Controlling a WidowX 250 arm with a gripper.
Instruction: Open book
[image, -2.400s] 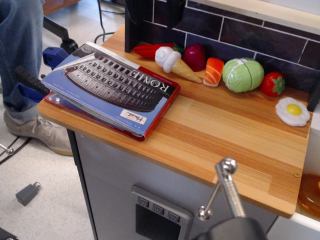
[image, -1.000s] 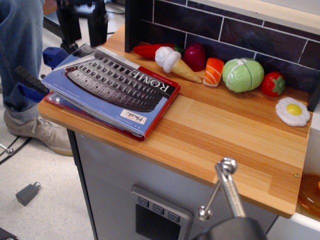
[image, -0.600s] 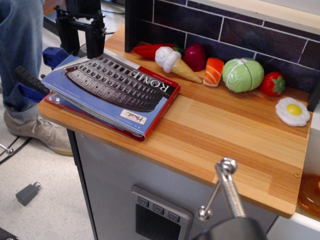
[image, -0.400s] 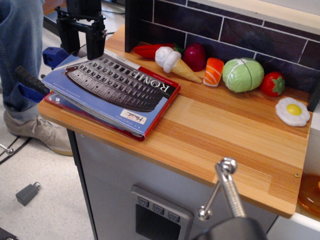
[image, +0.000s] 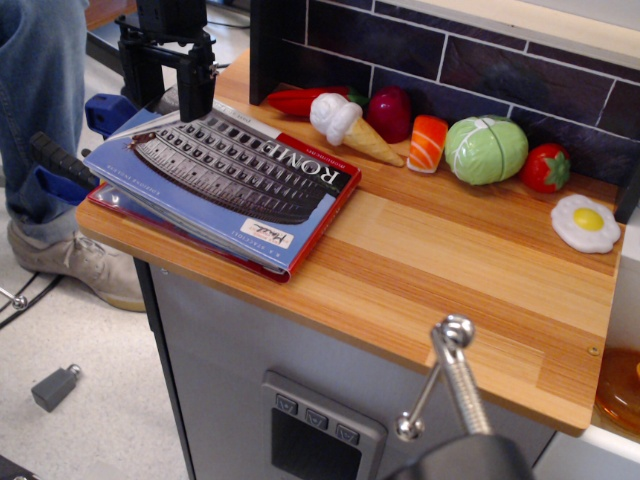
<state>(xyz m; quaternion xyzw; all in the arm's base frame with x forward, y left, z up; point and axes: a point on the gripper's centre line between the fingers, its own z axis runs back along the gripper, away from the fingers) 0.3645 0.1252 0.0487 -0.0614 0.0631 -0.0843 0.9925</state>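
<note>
The book (image: 225, 175) lies closed on the left end of the wooden counter (image: 450, 270). Its blue cover shows the Colosseum, the title "ROME" and a white label; red edging runs along its right side. My black gripper (image: 166, 100) is open at the book's far left corner. One finger (image: 196, 95) stands over the cover's far edge, the other (image: 136, 80) is off the counter's left side. The fingertips are at about the height of the cover; I cannot tell whether they touch it.
Toy food lines the dark brick back wall: red pepper (image: 300, 100), ice-cream cone (image: 345, 125), red onion (image: 390, 112), salmon sushi (image: 429, 143), green cabbage (image: 486, 150), tomato (image: 547, 168), fried egg (image: 585, 223). A person's leg (image: 40, 110) stands left. A metal handle (image: 445, 385) is in front.
My gripper came into view at the top left, came down and moved right until it reached the book's far left corner. The book has not moved.
</note>
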